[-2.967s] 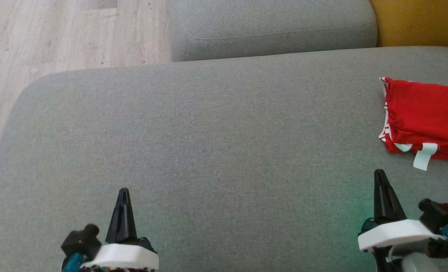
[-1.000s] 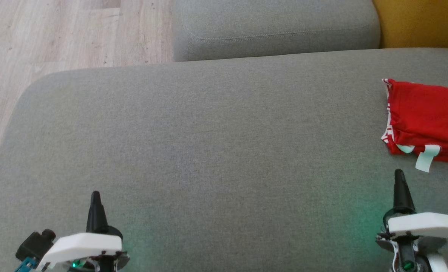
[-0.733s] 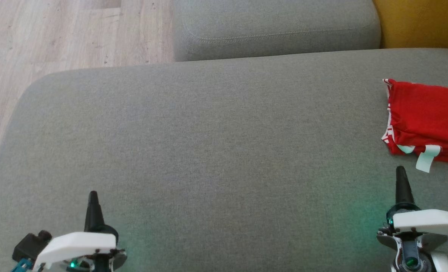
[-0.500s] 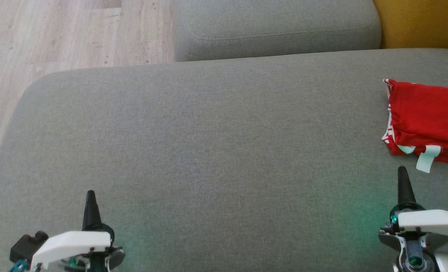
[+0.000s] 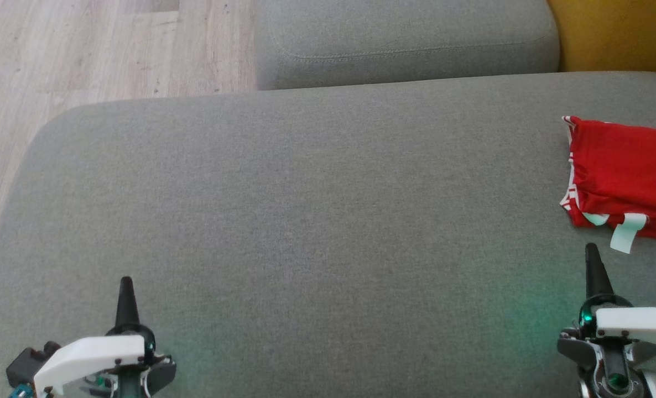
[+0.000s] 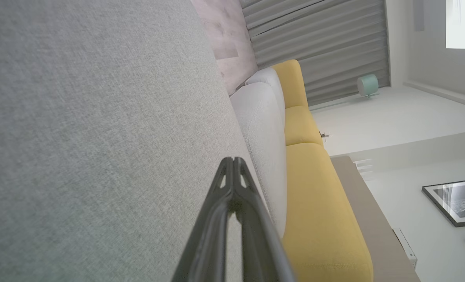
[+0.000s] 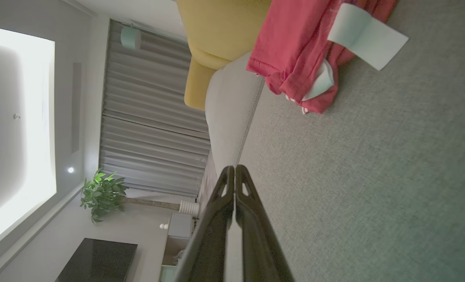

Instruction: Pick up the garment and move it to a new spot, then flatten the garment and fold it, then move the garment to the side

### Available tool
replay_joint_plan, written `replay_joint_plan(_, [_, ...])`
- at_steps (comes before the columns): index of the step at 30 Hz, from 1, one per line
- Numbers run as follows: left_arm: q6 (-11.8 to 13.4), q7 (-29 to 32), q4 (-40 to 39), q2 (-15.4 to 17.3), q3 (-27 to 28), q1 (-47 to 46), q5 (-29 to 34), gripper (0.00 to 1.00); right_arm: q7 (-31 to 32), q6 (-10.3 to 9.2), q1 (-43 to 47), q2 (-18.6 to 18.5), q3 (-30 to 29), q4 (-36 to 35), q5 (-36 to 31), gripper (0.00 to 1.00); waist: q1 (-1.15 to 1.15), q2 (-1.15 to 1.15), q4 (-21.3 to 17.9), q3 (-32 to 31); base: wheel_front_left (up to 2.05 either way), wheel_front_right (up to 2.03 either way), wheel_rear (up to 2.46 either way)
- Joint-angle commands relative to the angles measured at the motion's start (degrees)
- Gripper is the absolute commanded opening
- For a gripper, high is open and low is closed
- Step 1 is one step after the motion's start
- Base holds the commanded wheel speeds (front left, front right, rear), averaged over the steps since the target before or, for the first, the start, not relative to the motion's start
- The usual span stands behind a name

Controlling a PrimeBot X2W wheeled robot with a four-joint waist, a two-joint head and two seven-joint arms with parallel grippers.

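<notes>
And there it is: the red garment [image 5: 626,171] is found lying in a folded bundle at the far right of the grey seat cushion [image 5: 306,221], cut off by the right edge of the head view. A white label [image 5: 624,232] is seen sticking out of its near edge onto the fabric. The cloth is touched by neither tool. The right gripper [image 5: 591,249] is held low at the bottom right, its fingers pressed together into a single dark point with nothing caught between them. Its tip is aimed up towards the label and is seen just short of it, with a strip of grey cushion left between. In the right wrist view the same closed pair is shown, and the bundle's rumpled hem and the label are seen ahead and off to one side. Over at the bottom left, the left gripper [image 5: 125,282] is likewise squeezed tight and empty, well apart from the garment, with bare cushion all around it. Beyond the seat, a second grey cushion [image 5: 405,38] is seen at the top, a yellow one [image 5: 615,33] beside it in the top right corner, and pale wooden floor [image 5: 84,50] at the top left
</notes>
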Motion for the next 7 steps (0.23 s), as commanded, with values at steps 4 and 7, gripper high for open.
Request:
replay_joint_plan(4, [-0.75,0.85,-2.05,0.41,2.69,-3.27,-2.97,0.00,1.07,-0.04,-3.53,-0.35,0.53,-2.47,3.50,0.00,0.00,0.00,0.04,-0.01,0.00,0.00,0.00])
replay_joint_plan(7, [-0.97,1.36,-2.09,0.41,3.13,-3.37,-4.69,0.00,1.57,-0.05,-3.62,-0.36,0.41,-2.57,5.39,0.00,0.00,0.00,0.07,-0.01,0.00,0.00,0.00])
